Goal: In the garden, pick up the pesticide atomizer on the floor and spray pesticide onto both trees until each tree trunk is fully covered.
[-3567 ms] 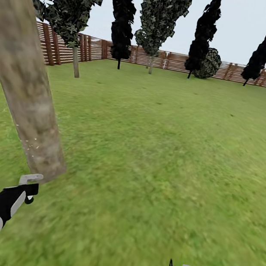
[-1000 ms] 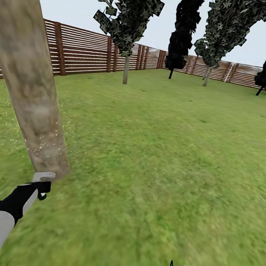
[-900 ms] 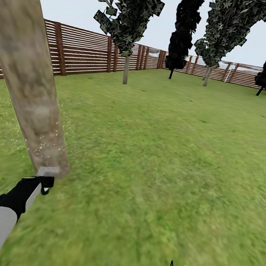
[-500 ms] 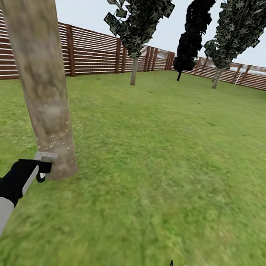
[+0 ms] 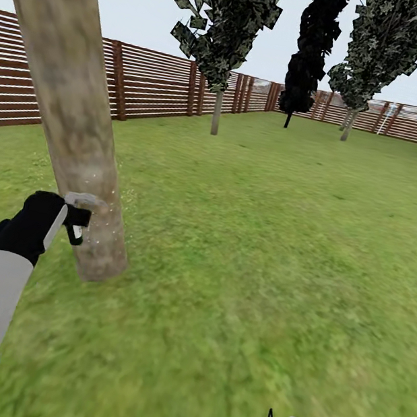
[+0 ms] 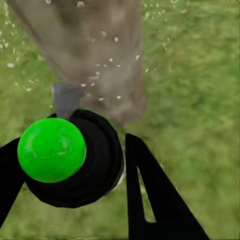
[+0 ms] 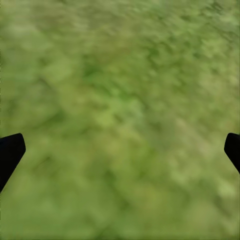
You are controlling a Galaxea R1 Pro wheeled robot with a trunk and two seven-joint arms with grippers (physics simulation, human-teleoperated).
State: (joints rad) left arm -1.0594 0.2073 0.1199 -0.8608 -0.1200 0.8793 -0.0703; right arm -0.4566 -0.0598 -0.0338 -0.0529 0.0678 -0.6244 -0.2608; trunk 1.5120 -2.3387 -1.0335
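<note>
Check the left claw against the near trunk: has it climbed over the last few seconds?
Yes. The left claw has risen from the base of the tree trunk to a spot higher up the bark, beside the pale pesticide specks.

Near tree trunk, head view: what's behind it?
Behind the tree trunk: the slatted fence and lawn. The trunk hides the fence stretch and grass directly behind it. Pesticide specks dot its lower bark.

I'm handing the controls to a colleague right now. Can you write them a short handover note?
Left gripper: shut on the pesticide atomizer, its nozzle aimed at the near tree trunk.
Right gripper: open, empty, hanging low over the lawn.
Done: pesticide specks dot the low part of this trunk and the grass around it.
Left: higher bark looks bare; finish it, then spray the other tree by the fence.
</note>
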